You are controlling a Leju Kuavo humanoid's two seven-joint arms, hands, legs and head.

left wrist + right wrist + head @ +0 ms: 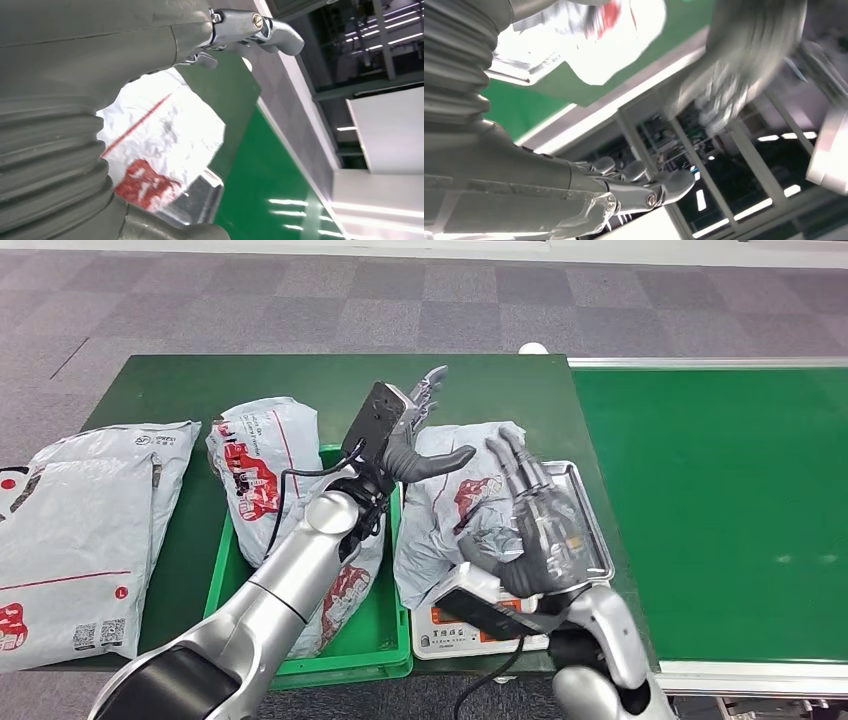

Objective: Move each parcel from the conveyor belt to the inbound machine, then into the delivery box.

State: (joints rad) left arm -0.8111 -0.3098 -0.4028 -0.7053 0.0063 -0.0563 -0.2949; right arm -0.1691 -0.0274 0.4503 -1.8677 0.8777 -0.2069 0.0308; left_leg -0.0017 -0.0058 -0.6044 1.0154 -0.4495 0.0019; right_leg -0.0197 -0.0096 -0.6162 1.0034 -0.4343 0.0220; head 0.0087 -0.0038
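Parcel [450,510] between both open robot hands

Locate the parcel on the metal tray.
In the head view, the parcel lies on the metal tray, between both raised hands, right of the green bin.

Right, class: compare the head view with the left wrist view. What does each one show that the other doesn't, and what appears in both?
Head view alone: the green bin holding a parcel, two grey bags at the table's left end, and the right hand, open. Left wrist view alone: a building interior with ceiling lights beyond the table. Both: the left hand, open, the crumpled parcel on the metal tray, and the green conveyor belt.
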